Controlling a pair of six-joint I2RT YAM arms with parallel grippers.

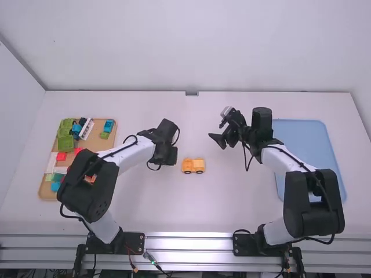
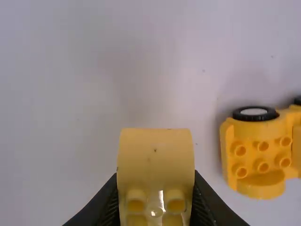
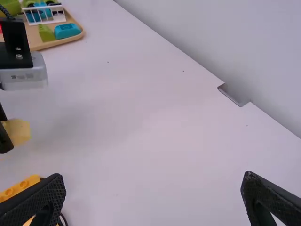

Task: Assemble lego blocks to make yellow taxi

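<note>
My left gripper [image 1: 166, 154] is over the table just left of the yellow wheeled taxi body [image 1: 193, 165]. In the left wrist view the left gripper [image 2: 155, 188] is shut on a yellow block [image 2: 155, 153] with a smooth curved side and round sockets. Studs and a black wheel show on the taxi body [image 2: 259, 153] beside it, apart from the held block. My right gripper [image 1: 217, 131] is beyond and to the right of the taxi body. In the right wrist view the right gripper [image 3: 153, 182] stands wide open, nothing between its fingers; one finger partly covers the taxi body [image 3: 22, 185].
On the left, a wooden tray [image 1: 110, 143] holds several green, blue, red and white blocks. A blue tray [image 1: 307, 139] lies at the right, partly under the right arm. Bare table [image 1: 191, 121] lies beyond the taxi body, up to the back wall.
</note>
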